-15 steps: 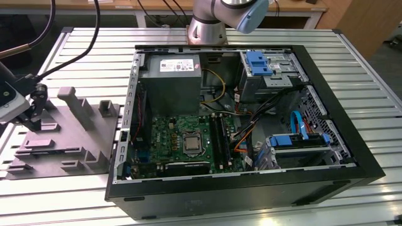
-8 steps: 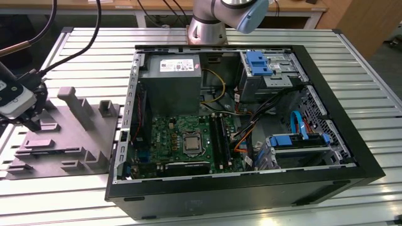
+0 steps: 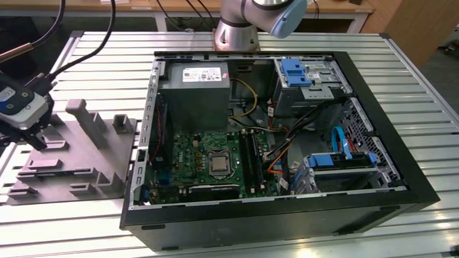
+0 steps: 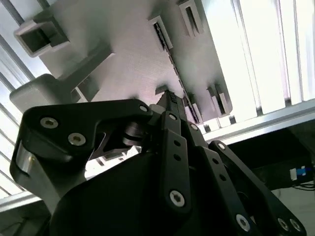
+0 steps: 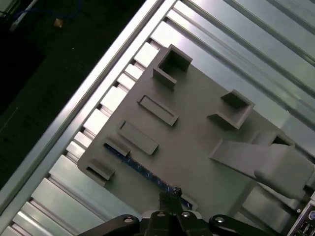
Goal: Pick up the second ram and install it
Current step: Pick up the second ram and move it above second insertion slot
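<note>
Nearest me, the open black computer case [image 3: 287, 226] lies on its side on the slatted metal table [image 3: 409, 80]; inside it the green motherboard [image 3: 201, 156] faces up, long black slots running beside the processor socket; orange and blue cables trail across towards the exterior view's right

Just beside the case, on the exterior view's left: a grey moulded fixture plate [image 3: 79, 166] flat on the table, with pockets, low brackets and one tall slanted post [image 3: 90, 121]

The gripper [image 3: 34, 141] is over the side of that plate away from the case, pointing at the plate; cables arc up from its wrist

In the first wrist view the second ram [image 5: 130, 162] sits on edge in a narrow groove of the plate, one end towards the table's rim, small brackets at each end; dark blue, thin

Fingertips [image 5: 170, 192] drawn in tight together above the stick, not holding it; stick not lifted out

Further back in the case: the grey power supply [image 3: 193, 88], a blue-latched drive cage [image 3: 294, 72]

Farthest: the arm's silver base [image 3: 237, 32] behind the case
</note>
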`<state>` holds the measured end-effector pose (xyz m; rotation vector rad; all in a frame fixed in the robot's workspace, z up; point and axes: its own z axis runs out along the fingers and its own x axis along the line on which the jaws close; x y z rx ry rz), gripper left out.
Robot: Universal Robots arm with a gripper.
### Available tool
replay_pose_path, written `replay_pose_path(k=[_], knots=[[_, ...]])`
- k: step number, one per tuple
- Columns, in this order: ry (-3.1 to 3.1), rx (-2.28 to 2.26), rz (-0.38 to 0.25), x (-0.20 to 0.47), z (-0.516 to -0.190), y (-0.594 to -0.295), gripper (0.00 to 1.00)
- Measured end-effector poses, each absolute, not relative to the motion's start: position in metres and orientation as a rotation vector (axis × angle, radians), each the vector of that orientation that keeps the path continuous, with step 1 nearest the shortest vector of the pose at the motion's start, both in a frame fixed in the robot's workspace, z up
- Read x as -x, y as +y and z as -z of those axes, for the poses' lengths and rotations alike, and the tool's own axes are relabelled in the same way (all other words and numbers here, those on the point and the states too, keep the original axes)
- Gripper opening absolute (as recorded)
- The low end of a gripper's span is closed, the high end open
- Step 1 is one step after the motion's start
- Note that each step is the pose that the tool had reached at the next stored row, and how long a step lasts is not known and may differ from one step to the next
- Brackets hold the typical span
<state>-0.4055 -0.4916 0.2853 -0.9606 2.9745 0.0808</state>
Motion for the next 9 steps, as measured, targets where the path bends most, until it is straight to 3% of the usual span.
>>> replay_pose_path(k=[9], knots=[[2.889,1.204,-0.082,0.4055,-0.2846,-0.4916,0.10]])
